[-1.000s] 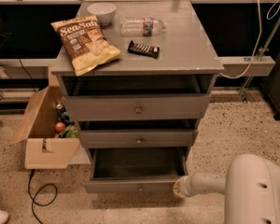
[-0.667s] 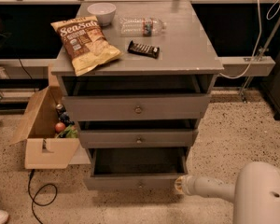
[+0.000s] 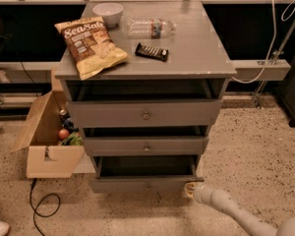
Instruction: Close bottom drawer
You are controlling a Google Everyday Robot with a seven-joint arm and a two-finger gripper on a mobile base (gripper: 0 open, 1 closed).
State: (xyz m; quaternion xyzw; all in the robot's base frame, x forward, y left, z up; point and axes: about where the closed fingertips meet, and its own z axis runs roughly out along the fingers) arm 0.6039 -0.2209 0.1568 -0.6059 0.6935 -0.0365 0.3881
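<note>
The bottom drawer (image 3: 146, 184) of the grey cabinet is pulled out part way, with its shallow front panel and dark box interior (image 3: 145, 166) showing. My gripper (image 3: 191, 190) is at the end of the white arm coming in from the lower right, low to the floor. It rests against the right end of the bottom drawer's front panel. The middle drawer (image 3: 146, 145) and the top drawer (image 3: 145, 114) sit above it, both slightly out.
On the cabinet top (image 3: 196, 48) lie a chip bag (image 3: 90, 44), a white bowl (image 3: 108, 12), a plastic bottle (image 3: 150, 27) and a dark snack bar (image 3: 152, 52). An open cardboard box (image 3: 46, 141) with items stands on the floor at left, with a black cable (image 3: 42, 205) in front.
The bottom drawer has slid inward toward the cabinet. My arm has moved forward with it, staying at the drawer front's right end.
</note>
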